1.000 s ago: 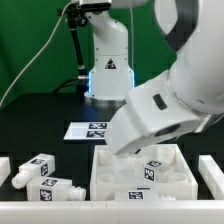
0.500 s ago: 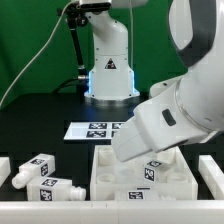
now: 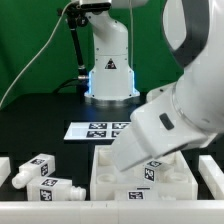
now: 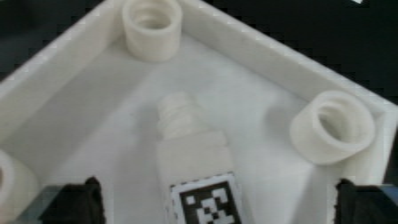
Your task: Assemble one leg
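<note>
In the wrist view, one white leg (image 4: pixel 199 170) lies flat on the floor of the white tabletop (image 4: pixel 89 110), inside its raised rim. Its tag sticker is near my fingers and its narrower screw end (image 4: pixel 178 112) points away. My gripper (image 4: pixel 217 203) is open. Its dark fingertips (image 4: pixel 71 203) stand wide on either side of the leg, apart from it. In the exterior view the same leg (image 3: pixel 152 172) shows in the tabletop (image 3: pixel 108 172) under my wrist, which hides the fingers. Two more legs (image 3: pixel 40 168) (image 3: pixel 57 187) lie at that view's left.
Round corner sockets (image 4: pixel 151 25) (image 4: pixel 338 125) stand up inside the tabletop. The marker board (image 3: pixel 95 130) lies behind the tabletop, before the arm's base (image 3: pixel 108 75). White rails (image 3: pixel 212 172) (image 3: pixel 4 165) lie at both sides. A white cable hangs at the back left.
My arm has barely moved above the tabletop. The legs and the tabletop have not moved.
</note>
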You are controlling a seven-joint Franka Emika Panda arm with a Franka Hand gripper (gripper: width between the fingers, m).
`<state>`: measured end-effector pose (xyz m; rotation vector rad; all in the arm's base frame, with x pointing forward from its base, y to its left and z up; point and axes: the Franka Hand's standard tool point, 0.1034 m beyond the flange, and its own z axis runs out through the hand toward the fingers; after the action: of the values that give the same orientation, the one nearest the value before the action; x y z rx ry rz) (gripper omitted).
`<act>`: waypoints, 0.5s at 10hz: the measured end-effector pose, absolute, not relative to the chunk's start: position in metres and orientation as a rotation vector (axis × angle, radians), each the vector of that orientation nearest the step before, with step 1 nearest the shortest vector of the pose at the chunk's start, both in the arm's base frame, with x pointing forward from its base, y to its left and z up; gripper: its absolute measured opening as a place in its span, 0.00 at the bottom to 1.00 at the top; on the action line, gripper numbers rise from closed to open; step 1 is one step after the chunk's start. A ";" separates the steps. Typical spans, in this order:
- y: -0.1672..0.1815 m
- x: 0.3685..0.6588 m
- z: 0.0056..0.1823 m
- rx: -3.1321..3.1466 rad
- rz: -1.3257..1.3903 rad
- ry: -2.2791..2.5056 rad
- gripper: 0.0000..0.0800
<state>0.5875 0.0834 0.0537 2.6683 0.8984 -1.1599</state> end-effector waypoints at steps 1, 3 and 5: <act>0.084 0.586 0.053 2.665 -1.168 0.899 0.81; 0.085 0.584 0.052 2.658 -1.183 0.901 0.81; 0.086 0.575 0.051 2.633 -1.237 0.899 0.81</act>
<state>0.5753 0.0856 0.0514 2.6332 0.8988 -1.2372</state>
